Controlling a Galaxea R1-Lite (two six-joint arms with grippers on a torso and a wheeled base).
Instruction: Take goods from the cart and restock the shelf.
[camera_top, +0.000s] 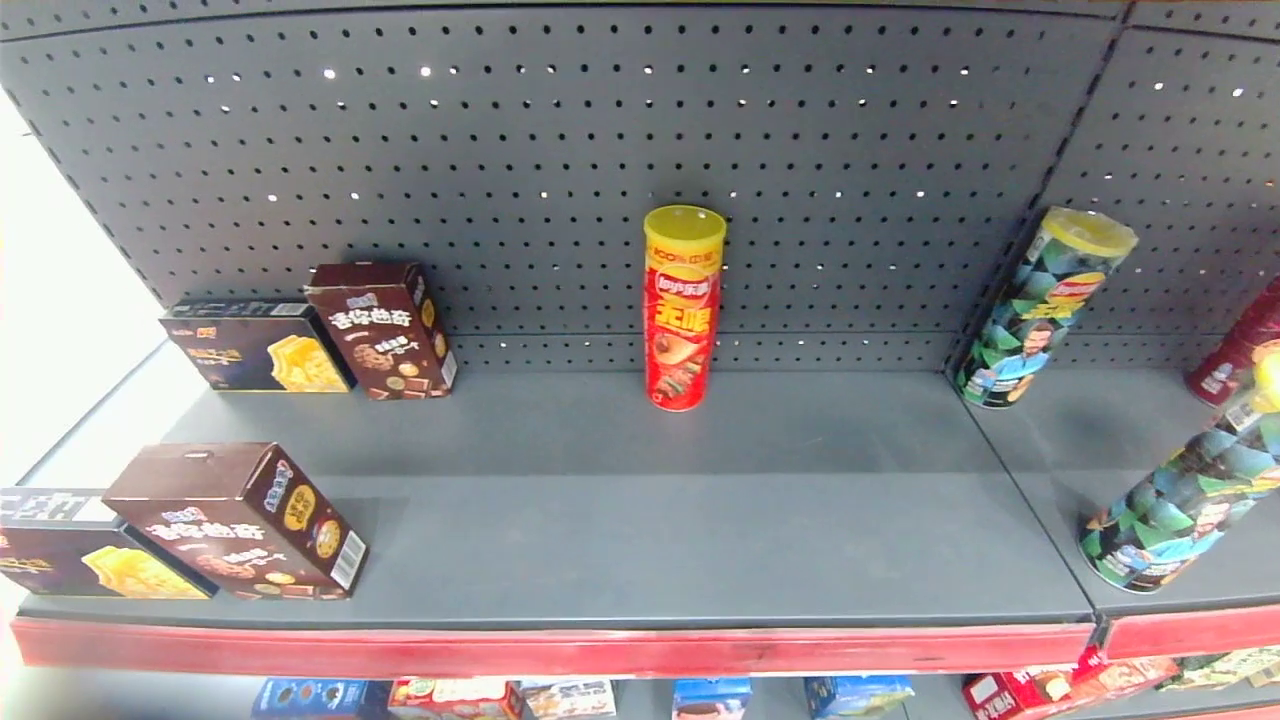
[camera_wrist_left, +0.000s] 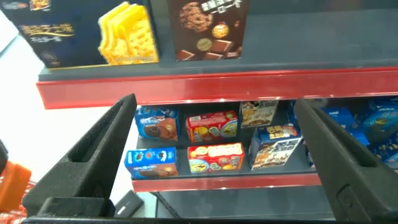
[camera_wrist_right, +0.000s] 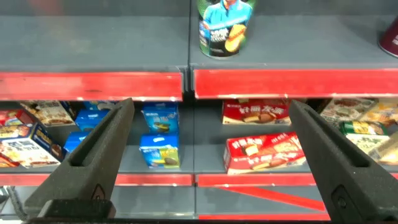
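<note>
The shelf (camera_top: 640, 520) was seen with a red can (camera_top: 683, 310) stood upright near the middle of its back. Boxes (camera_top: 240, 520) were set in two pairs at its left, and green cans (camera_top: 1040, 310) stood in the bay to its right. The left gripper (camera_wrist_left: 214, 102) was held in front of the shelf, lower than the front boxes, with its fingers wide apart and nothing between them. The right gripper (camera_wrist_right: 211, 107) was likewise spread and empty, lower than a green can.

- Dark grey pegboard back panel (camera_top: 600, 150) across the far side, light pinpoints showing through some holes.
- Grey shelf (camera_top: 620, 520), with a red edge strip (camera_top: 550, 650) along its near edge.
- A seam (camera_top: 1018, 495) sets off the right bay.
- Bright white light (camera_top: 50, 300) at far left.
</note>
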